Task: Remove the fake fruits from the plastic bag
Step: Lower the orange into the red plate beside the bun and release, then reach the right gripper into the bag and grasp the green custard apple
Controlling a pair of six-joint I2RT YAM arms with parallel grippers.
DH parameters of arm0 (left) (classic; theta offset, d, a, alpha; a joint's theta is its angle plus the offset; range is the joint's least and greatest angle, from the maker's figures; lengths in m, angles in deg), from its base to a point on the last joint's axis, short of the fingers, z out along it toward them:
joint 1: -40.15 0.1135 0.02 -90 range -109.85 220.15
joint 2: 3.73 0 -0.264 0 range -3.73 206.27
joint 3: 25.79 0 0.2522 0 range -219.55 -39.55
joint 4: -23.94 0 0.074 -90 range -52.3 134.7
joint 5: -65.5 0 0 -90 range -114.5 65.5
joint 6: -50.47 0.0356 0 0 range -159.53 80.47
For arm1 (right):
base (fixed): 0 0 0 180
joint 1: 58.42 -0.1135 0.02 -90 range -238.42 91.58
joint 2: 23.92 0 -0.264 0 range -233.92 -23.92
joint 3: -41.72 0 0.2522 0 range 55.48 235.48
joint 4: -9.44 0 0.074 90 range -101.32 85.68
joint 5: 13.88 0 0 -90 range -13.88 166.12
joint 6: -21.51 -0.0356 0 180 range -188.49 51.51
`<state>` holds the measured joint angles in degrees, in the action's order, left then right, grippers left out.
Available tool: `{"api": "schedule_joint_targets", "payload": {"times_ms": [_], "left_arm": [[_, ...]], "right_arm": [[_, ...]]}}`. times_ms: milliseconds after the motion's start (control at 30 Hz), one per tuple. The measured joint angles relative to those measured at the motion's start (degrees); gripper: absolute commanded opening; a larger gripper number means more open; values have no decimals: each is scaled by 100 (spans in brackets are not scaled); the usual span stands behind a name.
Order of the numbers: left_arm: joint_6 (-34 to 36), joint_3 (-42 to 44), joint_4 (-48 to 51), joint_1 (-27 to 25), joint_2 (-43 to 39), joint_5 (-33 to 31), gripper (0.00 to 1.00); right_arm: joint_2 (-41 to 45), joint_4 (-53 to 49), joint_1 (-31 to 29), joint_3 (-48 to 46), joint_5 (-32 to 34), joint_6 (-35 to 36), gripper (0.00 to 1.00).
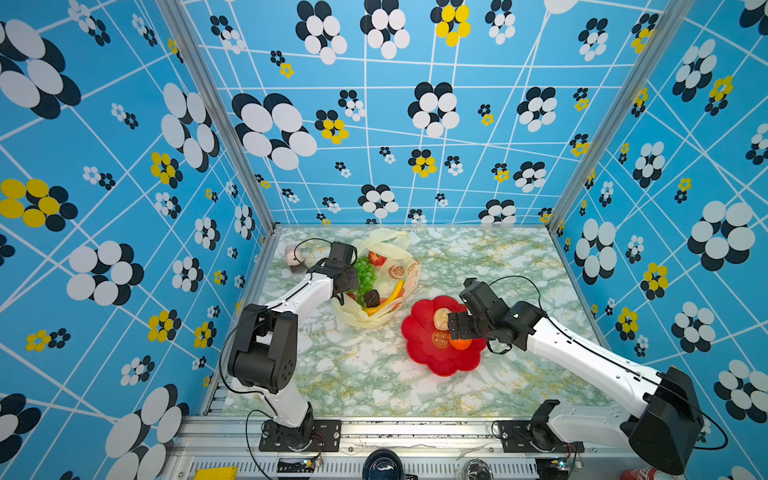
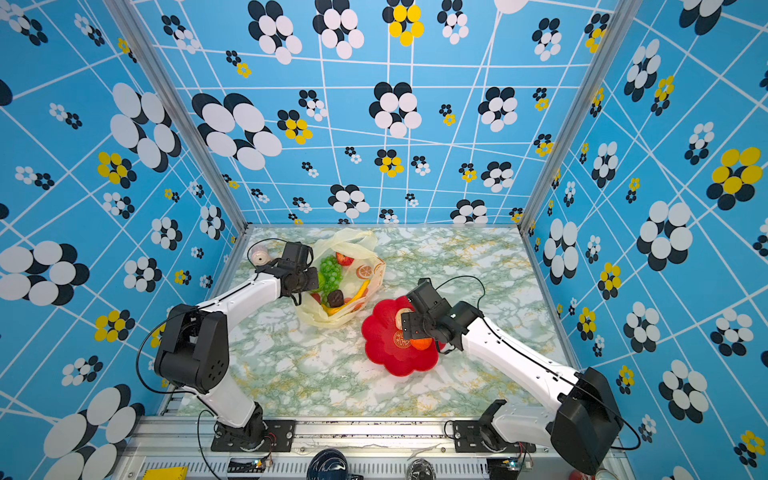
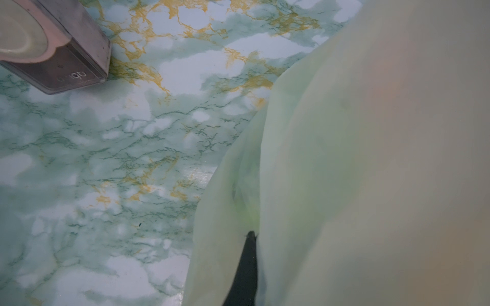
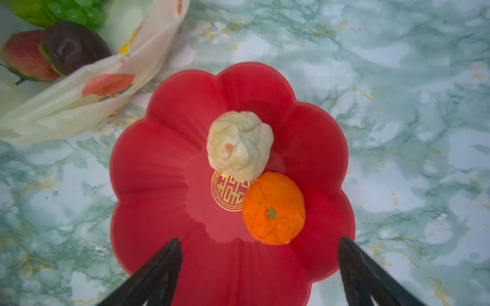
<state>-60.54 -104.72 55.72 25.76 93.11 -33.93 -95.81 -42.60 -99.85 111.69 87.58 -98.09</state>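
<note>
On the marble-pattern tabletop (image 1: 490, 266) the plastic bag (image 1: 397, 245) lies slumped, mouth open, at 10 o'clock from the red flower-shaped plate (image 1: 428, 363) in both top views; in the right wrist view the bag's edge is just beside the plate rim. In the bag: green grape bunch (image 1: 365, 272) on the 9 o'clock side; strawberry (image 1: 377, 258) at the 12 o'clock end; banana (image 1: 395, 292) along the 4 o'clock side; dark brown piece (image 1: 371, 298) near 6 o'clock; the right wrist view adds a red apple (image 4: 23, 55) pressed against the dark brown piece. Left gripper (image 3: 250, 237) is at the bag's 9 o'clock edge; jaws closed tight, pinching a fold of bag film; film fills most of the left wrist view, and only one dark fingertip shows. Right gripper (image 4: 259, 240) hangs over the plate; jaws spread wide, nothing between them, no contact with any fruit visible. On the plate: cream garlic-like bulb (image 4: 238, 145) at 12 o'clock of the gold emblem (image 4: 228, 193), orange (image 4: 273, 209) at 4 o'clock of it as the top views show; the two are just beside each other, cannot tell if touching; both overlap the emblem. The orange lies nearest the right fingers, clear of both. Pinkish translucent box (image 1: 294, 259) at 9 o'clock of the bag, apart from it.
</note>
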Motion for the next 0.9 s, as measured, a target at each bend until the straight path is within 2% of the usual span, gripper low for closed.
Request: {"api": "schedule_joint_targets", "payload": {"times_ms": [267, 633, 900], "left_arm": [[-105, 629, -175, 0, -538, 7, 0], [-411, 1781, -437, 26, -1558, -4, 0], [-647, 2262, -542, 400, -1952, 109, 0]], "right_arm": [[-612, 466, -48, 800, -269, -127, 85], [-2769, 1108, -380, 2699, -861, -28, 76], [-4376, 1204, -695, 4129, -1189, 168, 69]]}}
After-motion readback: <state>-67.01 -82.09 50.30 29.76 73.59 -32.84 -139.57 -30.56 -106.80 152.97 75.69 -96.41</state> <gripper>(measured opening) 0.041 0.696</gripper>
